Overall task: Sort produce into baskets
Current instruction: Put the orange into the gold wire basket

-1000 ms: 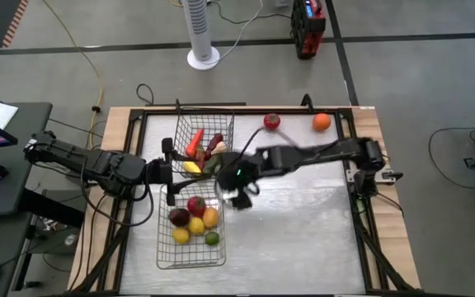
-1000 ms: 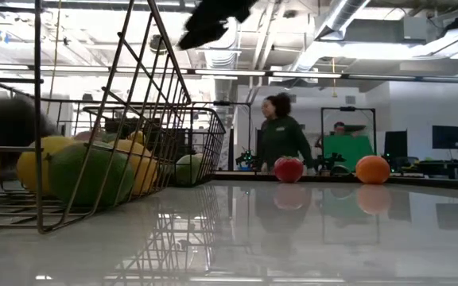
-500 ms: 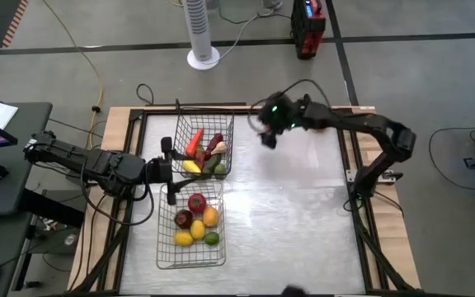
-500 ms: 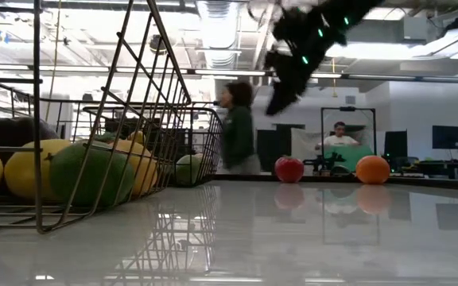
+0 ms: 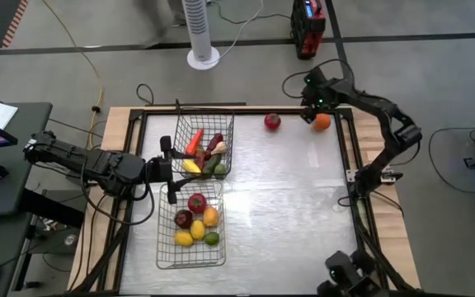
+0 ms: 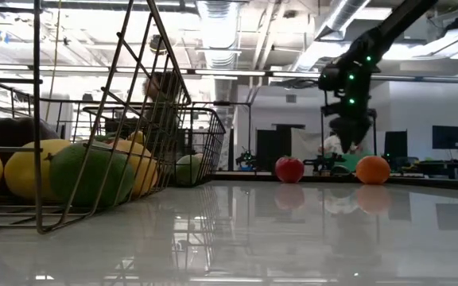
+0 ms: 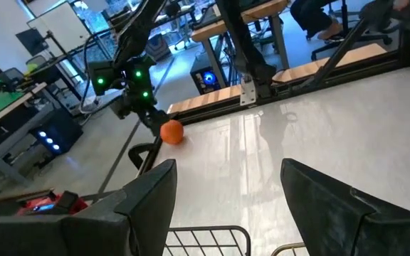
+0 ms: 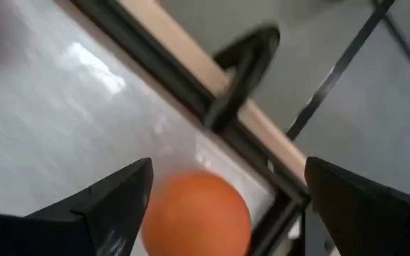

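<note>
**Right arm at the far corner, over the orange**

We look down on a pale, glossy table (image 5: 287, 206) framed in wood, standing on a grey workshop floor with a white fan (image 5: 200, 33) beyond the far edge.

Two wire baskets sit end to end near the table's left edge. The far basket (image 5: 180, 132) holds a carrot (image 5: 194, 142), a dark red pepper (image 5: 216, 147), a yellow piece and a green one. The near basket (image 5: 165, 252) holds a red apple (image 5: 196, 203), a darker red fruit, an orange-yellow one, two lemons (image 5: 181, 238) and a lime (image 5: 212, 239). Outside them, a red tomato (image 5: 272, 122) lies near the far edge, and the orange (image 5: 322, 122) lies close to the far right corner.

The left gripper (image 5: 168, 165) rests between the two baskets, its fingers spread and empty.

Half a second ago the right arm was reaching over the tomato's spot; a second ago it hung by the baskets. Now the right gripper (image 5: 311, 107) has swung to the far right corner and hangs just above the orange, fingers wide apart on either side of it, holding nothing. The contents of both baskets are unchanged.
</note>
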`<state>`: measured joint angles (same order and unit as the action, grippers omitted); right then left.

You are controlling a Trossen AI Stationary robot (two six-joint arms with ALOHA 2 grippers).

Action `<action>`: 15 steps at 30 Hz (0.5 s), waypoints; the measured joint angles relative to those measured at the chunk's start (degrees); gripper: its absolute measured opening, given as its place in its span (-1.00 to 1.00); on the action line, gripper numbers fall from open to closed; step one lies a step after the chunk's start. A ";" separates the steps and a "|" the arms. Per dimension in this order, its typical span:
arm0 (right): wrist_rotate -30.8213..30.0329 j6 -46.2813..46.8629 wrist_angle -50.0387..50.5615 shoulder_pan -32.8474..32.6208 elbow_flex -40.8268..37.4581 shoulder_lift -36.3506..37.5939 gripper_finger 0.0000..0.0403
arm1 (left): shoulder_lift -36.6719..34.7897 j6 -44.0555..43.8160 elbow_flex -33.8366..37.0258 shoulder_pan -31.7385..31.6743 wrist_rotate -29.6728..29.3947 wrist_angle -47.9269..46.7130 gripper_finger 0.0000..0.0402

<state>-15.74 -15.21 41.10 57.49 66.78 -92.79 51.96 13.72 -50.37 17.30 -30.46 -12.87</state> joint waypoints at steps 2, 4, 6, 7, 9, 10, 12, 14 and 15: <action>0.31 -0.42 2.03 1.82 0.00 -0.39 0.95 | 0.00 0.01 0.00 0.00 0.00 0.01 0.20; 0.43 -1.55 3.34 3.13 0.00 -0.56 0.95 | 0.01 0.01 0.00 0.00 0.02 0.18 0.20; 2.13 -2.91 4.37 3.69 0.00 -0.70 0.95 | 0.17 0.03 0.00 -0.02 0.02 0.55 0.20; 2.77 -3.21 4.62 3.87 0.00 -0.75 0.95 | 0.20 0.03 0.00 -0.02 0.02 0.52 0.20; 3.29 -3.14 4.54 3.87 0.00 -0.79 0.95 | 0.22 0.03 0.00 -0.02 0.02 0.51 0.20; 3.68 -2.68 4.60 3.85 0.00 -0.79 0.95 | 0.22 0.03 0.00 -0.02 0.02 0.51 0.20; 4.47 -0.88 5.69 3.89 0.00 -0.88 0.95 | 0.22 0.03 0.00 -0.02 0.02 0.47 0.20; 5.34 1.33 7.90 3.98 0.00 -1.31 0.95 | 0.22 0.03 0.00 -0.02 0.02 0.46 0.20; 5.63 2.25 9.21 4.10 -0.02 -1.74 0.95 | 0.22 0.03 0.00 -0.02 0.02 0.44 0.20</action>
<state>-10.11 -12.96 50.31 61.59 66.76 -94.54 52.18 13.76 -50.37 17.28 -30.44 -12.43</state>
